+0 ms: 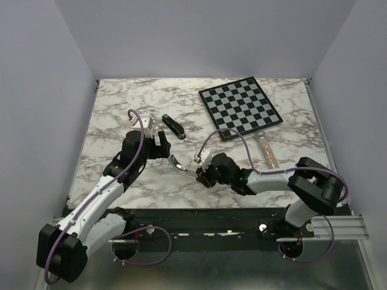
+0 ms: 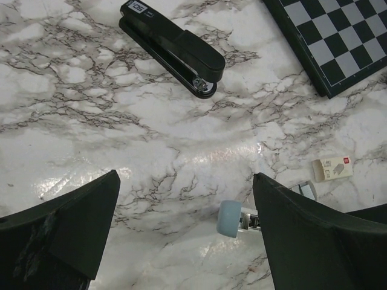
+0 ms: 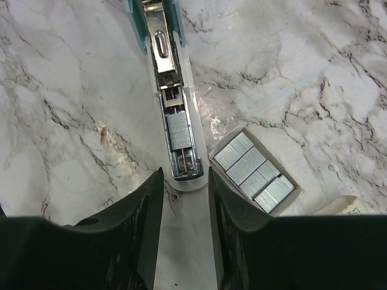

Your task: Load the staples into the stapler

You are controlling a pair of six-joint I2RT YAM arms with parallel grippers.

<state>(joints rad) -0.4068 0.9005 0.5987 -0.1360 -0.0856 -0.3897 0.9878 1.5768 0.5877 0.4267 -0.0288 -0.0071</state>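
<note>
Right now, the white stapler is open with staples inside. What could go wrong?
The staple strip lies in the open white stapler; a tilt by the right gripper holding its base could slide it out. The open staple box lies right beside it, so a nudge might spill it. The left gripper, wide open, could bump the stapler's blue tip.

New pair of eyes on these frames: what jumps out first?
The open pale-blue stapler between the two arms stands out first. Its base is clamped by the right gripper, and a strip of staples already lies in its channel. Right beside it sits an open box of spare staple strips. Farther back, a chessboard lies at the far right, with a closed black stapler to its left.
</note>
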